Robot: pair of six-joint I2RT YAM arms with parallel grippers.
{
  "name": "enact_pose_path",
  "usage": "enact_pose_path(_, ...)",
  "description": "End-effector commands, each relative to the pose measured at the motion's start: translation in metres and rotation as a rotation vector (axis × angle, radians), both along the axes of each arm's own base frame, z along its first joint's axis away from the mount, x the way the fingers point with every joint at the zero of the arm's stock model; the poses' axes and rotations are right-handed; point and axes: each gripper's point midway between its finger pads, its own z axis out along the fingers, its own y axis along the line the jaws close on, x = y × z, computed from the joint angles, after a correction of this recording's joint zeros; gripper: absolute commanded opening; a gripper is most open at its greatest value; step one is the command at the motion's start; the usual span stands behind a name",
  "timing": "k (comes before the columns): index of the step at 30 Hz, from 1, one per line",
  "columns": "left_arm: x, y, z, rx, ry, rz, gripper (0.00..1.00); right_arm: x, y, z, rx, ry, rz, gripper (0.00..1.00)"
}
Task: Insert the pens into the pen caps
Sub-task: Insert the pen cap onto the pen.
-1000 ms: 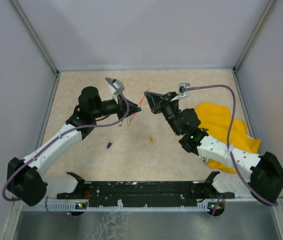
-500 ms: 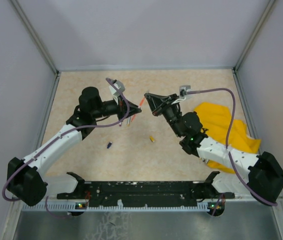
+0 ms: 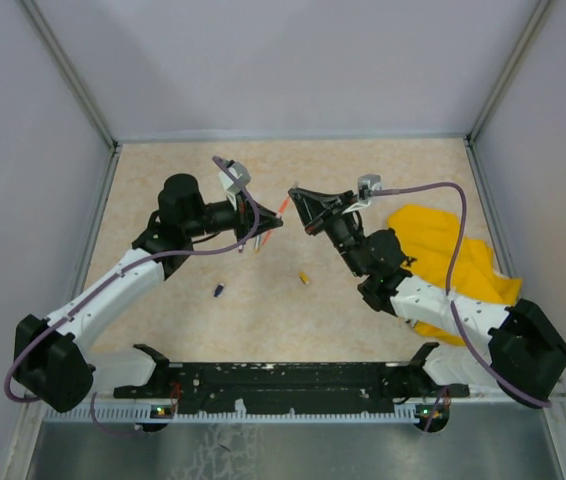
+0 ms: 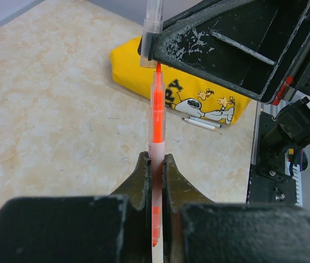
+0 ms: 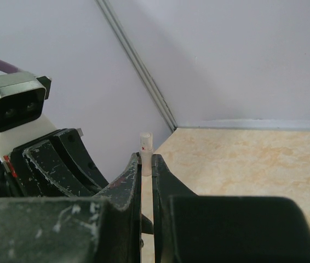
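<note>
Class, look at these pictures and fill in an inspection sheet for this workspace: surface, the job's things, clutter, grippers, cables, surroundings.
Surface: beige marbled table, no spills seen.
Job's things: orange pen with its tip at the mouth of a pale cap; yellow cap and dark cap lying loose on the table.
Clutter: yellow cloth on the right side.
Grippers: left gripper shut on the orange pen; right gripper shut on the pale cap.
Cables: a purple cable loops over each arm.
Surroundings: grey walls on three sides.
</note>
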Motion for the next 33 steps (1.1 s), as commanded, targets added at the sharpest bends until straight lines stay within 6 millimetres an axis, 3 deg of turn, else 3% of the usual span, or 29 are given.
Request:
enact_pose_path(1,0.004,0.001,0.02,-0.034,-0.077,0.012,0.0,-0.009,0.009,0.001,-0.02,-0.049,0.052,0.0)
enact_pose_path(5,0.004,0.001,0.02,-0.034,-0.078,0.012,0.0,-0.007,0.007,0.002,0.004,-0.037,0.045,0.0)
enact_pose_path(18,0.003,0.0,0.019,-0.034,-0.076,0.007,0.0,0.007,-0.011,0.043,0.103,0.019,-0.059,0.0)
enact_pose_path(33,0.003,0.0,0.019,-0.034,-0.076,0.006,0.0,0.006,-0.018,0.06,0.147,-0.007,-0.077,0.0)
